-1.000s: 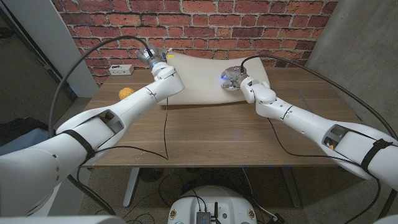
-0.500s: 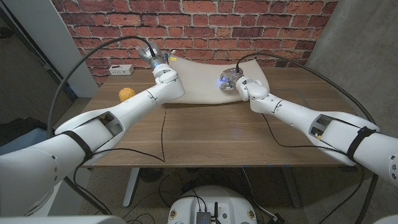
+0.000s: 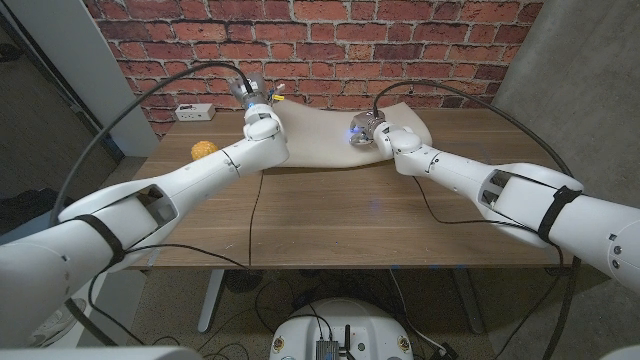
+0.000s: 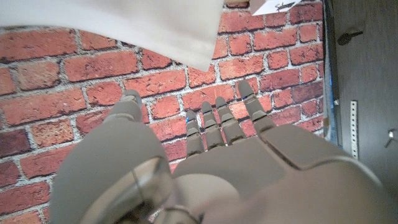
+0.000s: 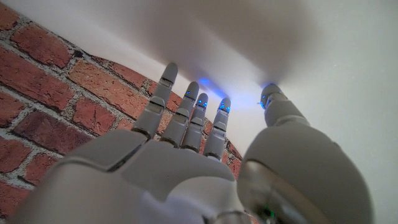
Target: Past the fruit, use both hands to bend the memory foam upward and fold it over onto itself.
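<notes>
I have both arms reaching toward twelve o'clock across the wooden surface [image 3: 330, 215], up to the memory foam [image 3: 325, 135], which lies at the far edge against the brick wall [image 3: 330, 40], its far corners lifted off the wood and curling upward. My left robot hand [image 3: 252, 92] is at the foam's eleven o'clock corner, raised above the surface; in the left wrist view that robot hand [image 4: 205, 162] has its fingers [image 4: 221, 121] straight, close side by side and pointing at the bricks, with the pale foam [image 4: 124, 25] just beyond them, so I cannot tell whether it has any hold on the sheet. My right robot hand [image 3: 365, 128] is at the foam near one o'clock; in the right wrist view the robot hand [image 5: 186, 162] has its fingers [image 5: 186, 118] extended and slightly spread, tips lit blue and right at the foam [image 5: 280, 50], though I cannot tell whether they touch it. The fruit [image 3: 203, 151], a yellow ball, sits on the surface at ten o'clock, beside my left forearm and near the foam's left edge. A white power strip [image 3: 195, 111] lies beyond it by the wall.
</notes>
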